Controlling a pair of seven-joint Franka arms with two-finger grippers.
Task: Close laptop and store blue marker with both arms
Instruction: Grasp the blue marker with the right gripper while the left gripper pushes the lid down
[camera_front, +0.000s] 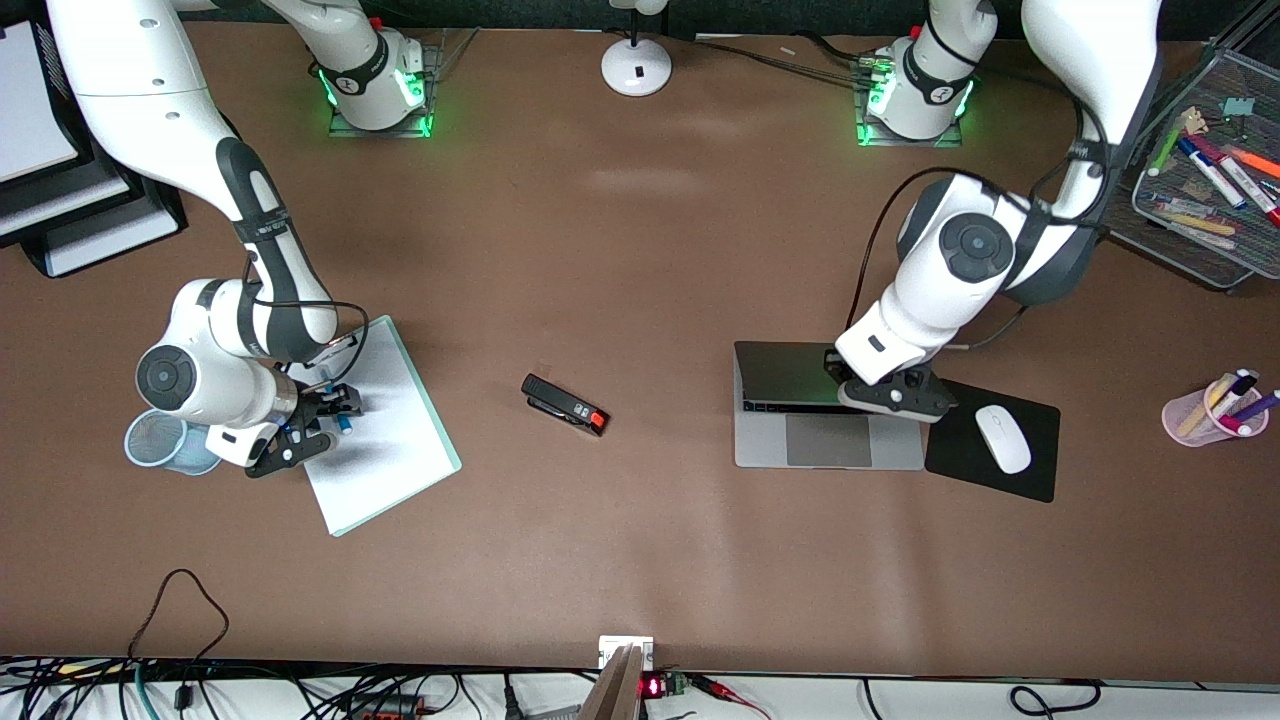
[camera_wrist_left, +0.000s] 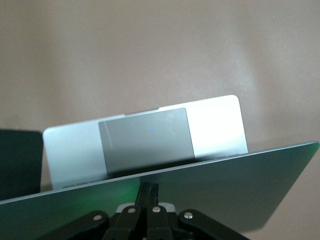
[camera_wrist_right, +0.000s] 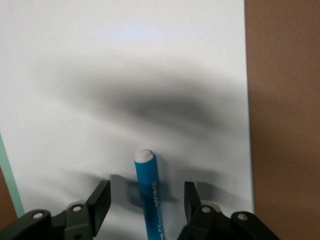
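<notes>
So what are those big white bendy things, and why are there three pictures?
They are two robot arms, each ending in a claw. One picture looks down on the brown table; the other two come from little cameras on the arms' wrists. The left claw, shut, is pushing down the laptop lid, which is partly lowered. The right claw sits low over a white notepad, its fingers on either side of the blue marker but not squeezing it yet. Also there: a stapler, a white mouse on a black pad, a pink cup of pens and a mesh cup.
</notes>
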